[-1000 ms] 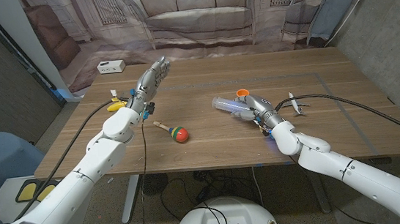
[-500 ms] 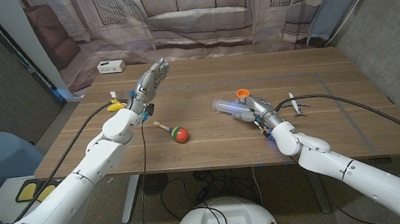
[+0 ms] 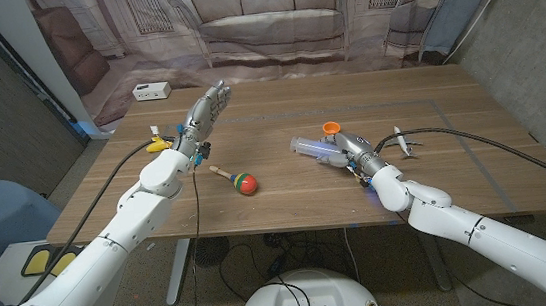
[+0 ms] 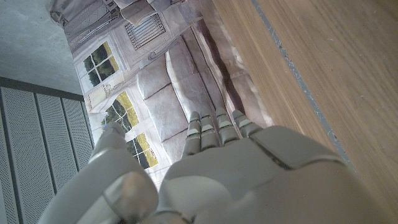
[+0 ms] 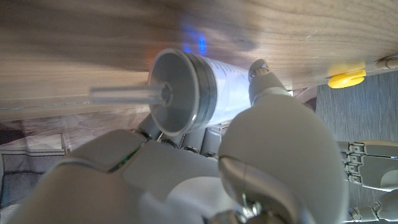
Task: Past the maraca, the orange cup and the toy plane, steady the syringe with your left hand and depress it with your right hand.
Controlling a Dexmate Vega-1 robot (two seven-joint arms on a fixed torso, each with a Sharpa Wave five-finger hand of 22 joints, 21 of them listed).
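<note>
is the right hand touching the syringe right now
Touching. In the right wrist view the right hand wraps the syringe, fingers against its clear barrel; the head view shows the hand closed around it.

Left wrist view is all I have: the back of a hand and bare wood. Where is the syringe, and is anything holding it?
Observer: The syringe lies on the table in front of the right hand, whose fingers are closed around its barrel.
Operator: And the left hand?
Observer: The left hand is raised with its fingers apart, holding nothing, well away from the syringe.
Operator: What lies between them?
Observer: The maraca lies on the wood between the two hands. The orange cup stands just behind the right hand.
</note>
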